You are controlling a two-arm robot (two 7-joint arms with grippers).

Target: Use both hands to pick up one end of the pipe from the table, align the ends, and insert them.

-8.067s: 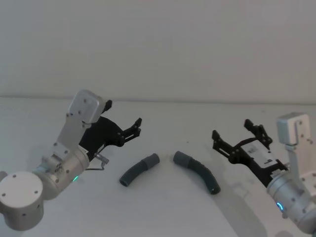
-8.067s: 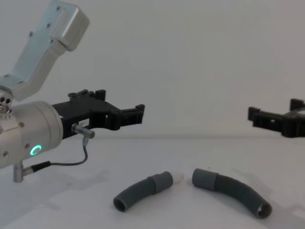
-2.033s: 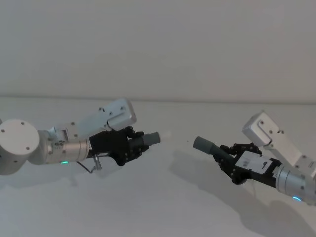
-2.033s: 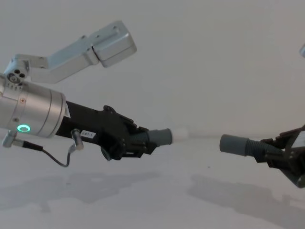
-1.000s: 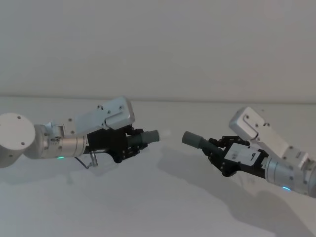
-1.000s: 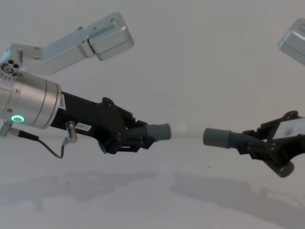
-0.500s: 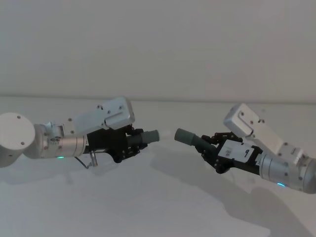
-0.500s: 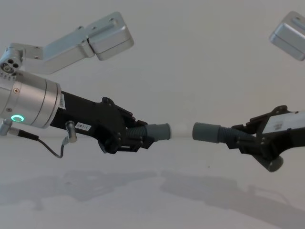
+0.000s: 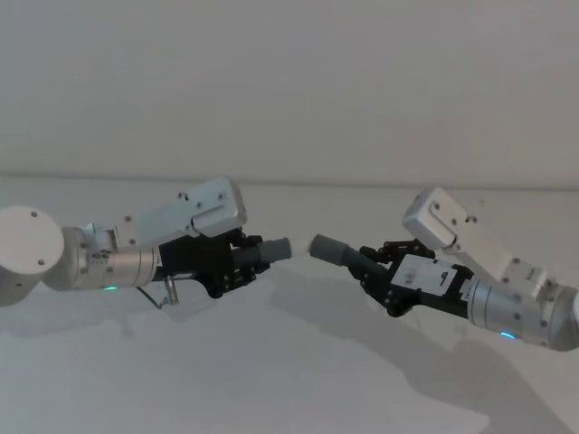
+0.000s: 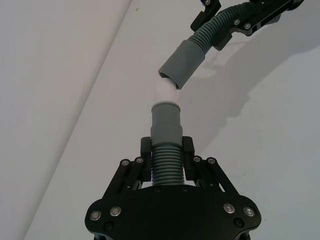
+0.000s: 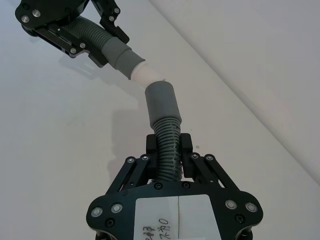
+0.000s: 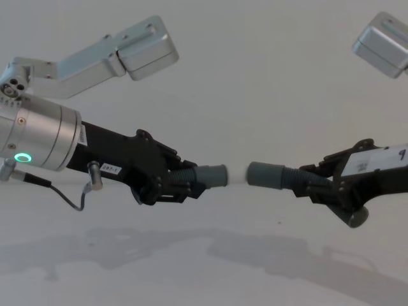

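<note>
Both pipe pieces hang above the table (image 9: pixel 271 380), end to end. My left gripper (image 9: pixel 240 262) (image 12: pixel 185 185) (image 10: pixel 166 150) is shut on the corrugated part of the shorter piece, whose grey collar (image 12: pixel 213 175) (image 10: pixel 166 120) and white tip (image 10: pixel 166 92) (image 11: pixel 147 75) point right. The longer piece sits in my right gripper (image 9: pixel 375 271) (image 12: pixel 319 185) (image 11: pixel 169 150), which is shut on it, and its open socket collar (image 9: pixel 326 247) (image 12: pixel 264 174) (image 11: pixel 161 102) points left. The white tip is at the socket's mouth, at a slight angle to it.
The white table runs back to a plain pale wall (image 9: pixel 289 90). The arms cast shadows (image 12: pixel 191 245) on the table below the held pieces.
My right gripper has carried the longer piece leftward, closing the gap until its socket meets the white tip. The left gripper and shorter piece have stayed put.
</note>
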